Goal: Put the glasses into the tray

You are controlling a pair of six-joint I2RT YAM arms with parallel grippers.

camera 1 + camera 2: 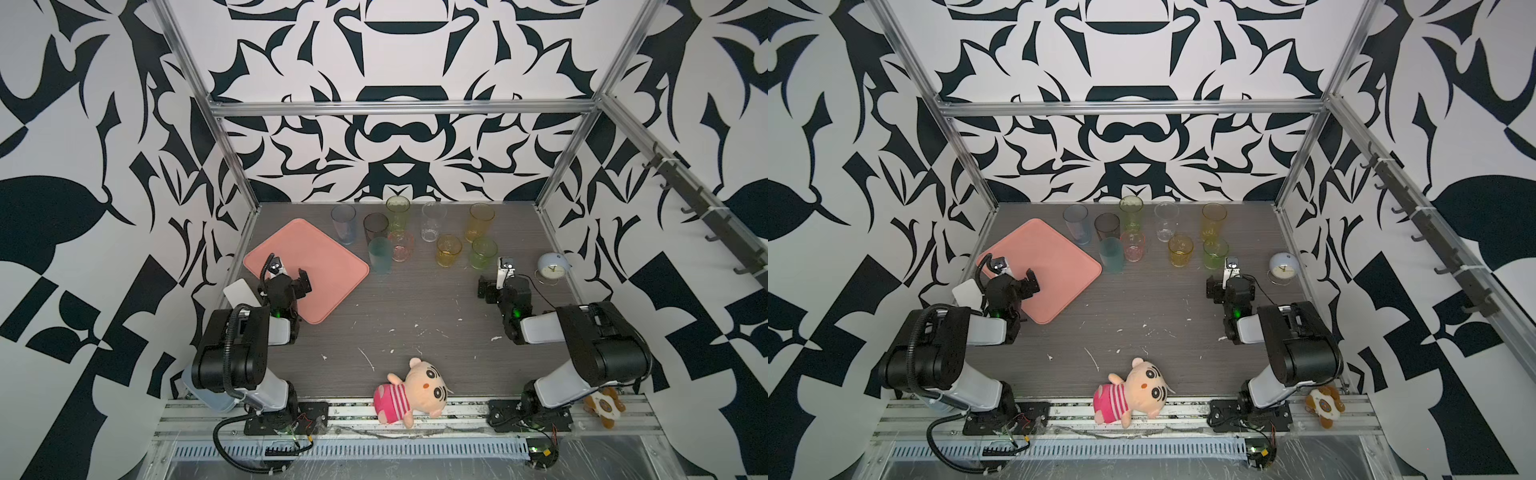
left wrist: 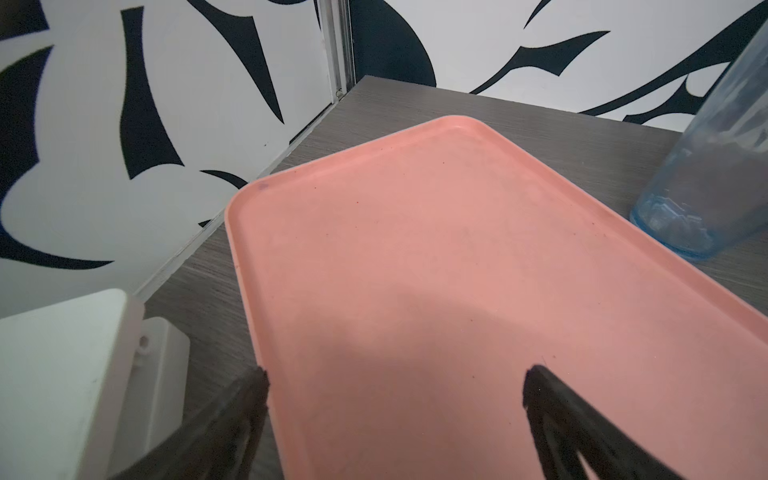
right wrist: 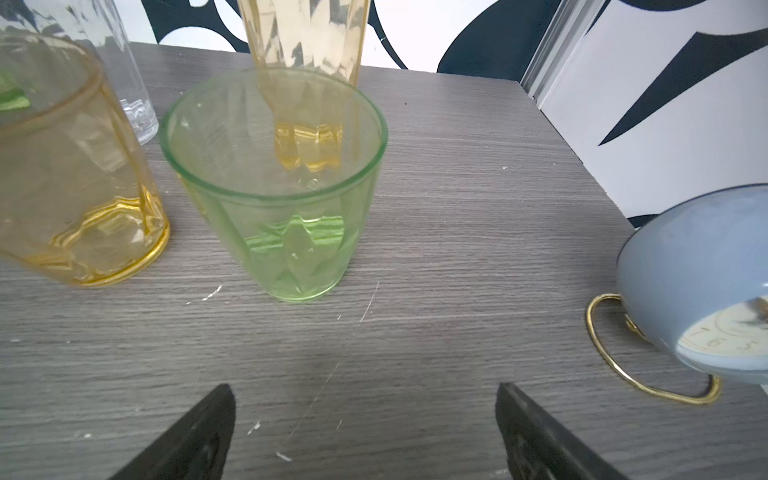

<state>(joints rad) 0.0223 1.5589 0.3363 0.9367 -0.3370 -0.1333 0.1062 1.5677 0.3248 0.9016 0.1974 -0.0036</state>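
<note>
right wrist view: the right hand (image 3: 365,388) is released, fingers spread wide with nothing between them. the short green glass (image 3: 278,199) stands upright on the desk (image 3: 457,232) just ahead of it, a little off the hand's midline, toward the finger on the side of the short yellow glass (image 3: 79,174). its long axis is vertical, rim up, so the likely grip is from the side, across the wall, after a small shift toward that finger. the yellow one stands just beside it and the tall amber glass (image 3: 307,62) right behind it, so the fingers have little room to pass. a clock (image 3: 698,282) sits off the other finger, apart. the left hand (image 2: 397,370) is also released and empty. it hovers over the near edge of the tray (image 2: 415,232), with the blue-grey glass (image 2: 706,166) ahead, just outside the rim. in both top views all nine tumblers stand on the desk beyond the tray and none is in it. the right arm is clearly nearer the short green glass, and the tray lies across from it, under the left hand.
</note>
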